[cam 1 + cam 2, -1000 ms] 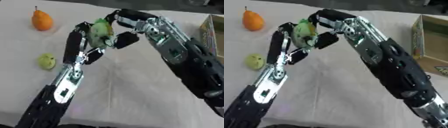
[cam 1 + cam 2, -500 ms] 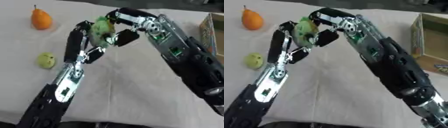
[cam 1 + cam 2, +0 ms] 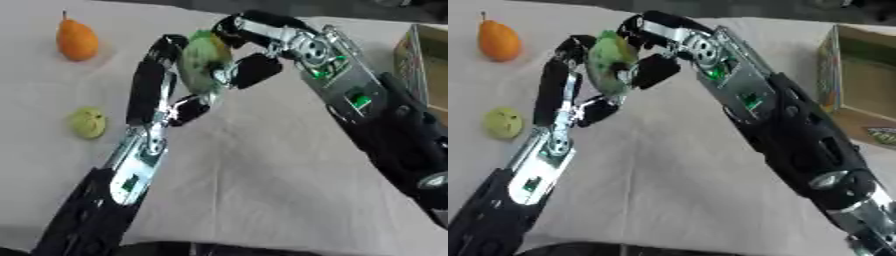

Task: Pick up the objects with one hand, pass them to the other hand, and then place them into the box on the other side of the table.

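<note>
Upper centre of the frame, above the pale counter [image 3: 262, 175], both robot hands meet around a green fruit [image 3: 203, 62]. The left hand [image 3: 162, 80] curls its fingers round the fruit from the left; the right hand [image 3: 249, 55] closes over it from the right, so both are grasping it. This looks like the handover step. Next, the left fingers would need to release so the right arm can carry the fruit to the box [image 3: 859, 95] at the right edge. An orange pear [image 3: 76, 40] and a small green fruit [image 3: 88, 123] wait on the counter at left.
</note>
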### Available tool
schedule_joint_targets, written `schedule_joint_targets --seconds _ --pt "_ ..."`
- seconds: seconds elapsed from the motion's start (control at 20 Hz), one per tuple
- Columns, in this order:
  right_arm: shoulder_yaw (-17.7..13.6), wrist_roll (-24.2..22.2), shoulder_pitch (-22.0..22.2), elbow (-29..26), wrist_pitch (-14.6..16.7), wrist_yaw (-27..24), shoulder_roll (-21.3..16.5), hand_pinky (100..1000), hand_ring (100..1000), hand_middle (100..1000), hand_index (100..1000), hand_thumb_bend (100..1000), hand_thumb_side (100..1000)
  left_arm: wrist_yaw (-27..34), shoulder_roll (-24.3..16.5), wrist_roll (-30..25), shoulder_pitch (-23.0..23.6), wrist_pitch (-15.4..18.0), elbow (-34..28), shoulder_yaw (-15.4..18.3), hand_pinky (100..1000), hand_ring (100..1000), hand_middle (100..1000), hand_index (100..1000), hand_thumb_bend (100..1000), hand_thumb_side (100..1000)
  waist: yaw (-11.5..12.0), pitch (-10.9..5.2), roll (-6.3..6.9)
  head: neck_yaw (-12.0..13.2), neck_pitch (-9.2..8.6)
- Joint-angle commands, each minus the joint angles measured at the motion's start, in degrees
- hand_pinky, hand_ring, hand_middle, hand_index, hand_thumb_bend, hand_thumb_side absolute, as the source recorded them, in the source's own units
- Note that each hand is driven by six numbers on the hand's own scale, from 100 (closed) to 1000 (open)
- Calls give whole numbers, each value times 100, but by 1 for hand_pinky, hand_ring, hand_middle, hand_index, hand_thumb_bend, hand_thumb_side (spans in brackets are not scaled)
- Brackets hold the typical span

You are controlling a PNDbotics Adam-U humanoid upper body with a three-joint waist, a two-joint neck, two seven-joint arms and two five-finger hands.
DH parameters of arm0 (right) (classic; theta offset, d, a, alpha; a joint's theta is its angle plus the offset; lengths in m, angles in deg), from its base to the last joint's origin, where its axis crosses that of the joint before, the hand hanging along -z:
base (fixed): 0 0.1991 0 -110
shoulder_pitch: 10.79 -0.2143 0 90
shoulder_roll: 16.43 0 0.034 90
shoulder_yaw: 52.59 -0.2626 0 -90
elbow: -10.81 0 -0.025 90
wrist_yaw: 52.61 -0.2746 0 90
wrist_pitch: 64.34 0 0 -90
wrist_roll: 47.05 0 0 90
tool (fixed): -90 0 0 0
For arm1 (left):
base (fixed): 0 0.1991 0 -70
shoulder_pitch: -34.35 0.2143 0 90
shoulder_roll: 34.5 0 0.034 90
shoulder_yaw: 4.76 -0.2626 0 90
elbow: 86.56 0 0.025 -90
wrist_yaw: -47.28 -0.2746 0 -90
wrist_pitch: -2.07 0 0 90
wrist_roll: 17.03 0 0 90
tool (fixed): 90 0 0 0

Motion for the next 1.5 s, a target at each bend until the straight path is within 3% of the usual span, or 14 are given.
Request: schedule_joint_targets --seconds 0.05,0.55,1.05,1.3,1.5 --pt "-155 57 -81 -207 -75 -90 -213 868 782 439 633 100 197 -81 -36 93 -79 -147 -10 49 692 733 725 867 566 258 -13 -115 29 -51 38" --pt "-561 283 155 -606 -338 -476 -798 876 789 444 644 100 194 39 -318 215 45 -340 10 154 680 720 710 855 564 256 -81 -144 53 -141 39" --pt "-1926 1293 1286 -1112 -812 -1459 -2162 896 810 463 675 100 234 325 -1082 178 276 -587 -463 421 672 707 692 821 539 228 -107 -133 118 -472 19" --pt "-2554 1938 1895 -1061 -914 -1945 -2612 904 818 470 685 100 253 506 -1534 76 390 -807 -914 632 673 706 691 820 536 226 -104 -113 170 -763 -54" --pt "-2879 2363 2227 -809 -909 -2147 -2859 902 819 472 687 100 251 660 -1843 5 495 -978 -1197 804 671 703 687 818 531 232 -107 -95 198 -885 -129"
